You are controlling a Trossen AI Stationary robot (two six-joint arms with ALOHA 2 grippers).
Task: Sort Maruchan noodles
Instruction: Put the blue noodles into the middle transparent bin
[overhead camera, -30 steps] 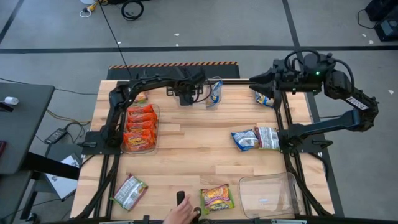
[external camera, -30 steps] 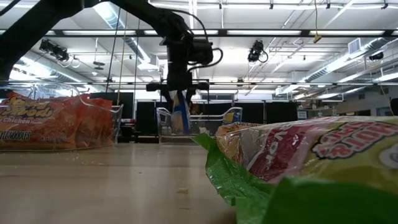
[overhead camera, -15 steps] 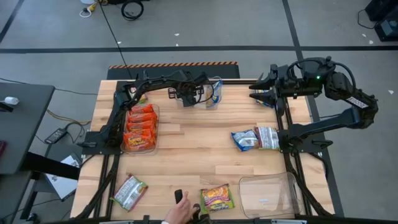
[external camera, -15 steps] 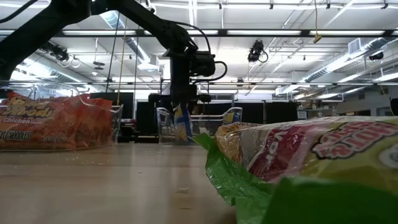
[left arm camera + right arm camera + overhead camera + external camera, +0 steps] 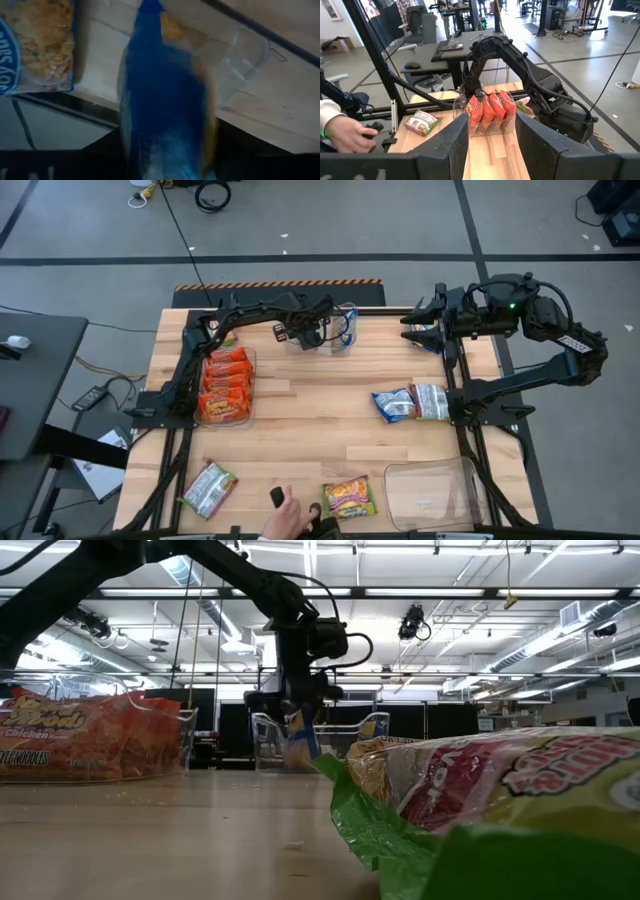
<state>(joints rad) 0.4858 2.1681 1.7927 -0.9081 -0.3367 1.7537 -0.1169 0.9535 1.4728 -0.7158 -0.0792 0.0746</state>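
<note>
high view: left gripper (image 5: 318, 332) pinching crinkly blue packet (image 5: 343, 330) beside clear tray (image 5: 347, 311); right gripper (image 5: 422, 320) agape, empty.

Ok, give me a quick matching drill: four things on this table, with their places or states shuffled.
1 orange-red packets
2 blue packet
3 yellow-green packet
4 right gripper

A at the near edge, beside a person's hand
B open, at the far right corner
C held in the left gripper
D in the left clear tray

Pairs: 1-D, 2-C, 3-A, 4-B
</note>
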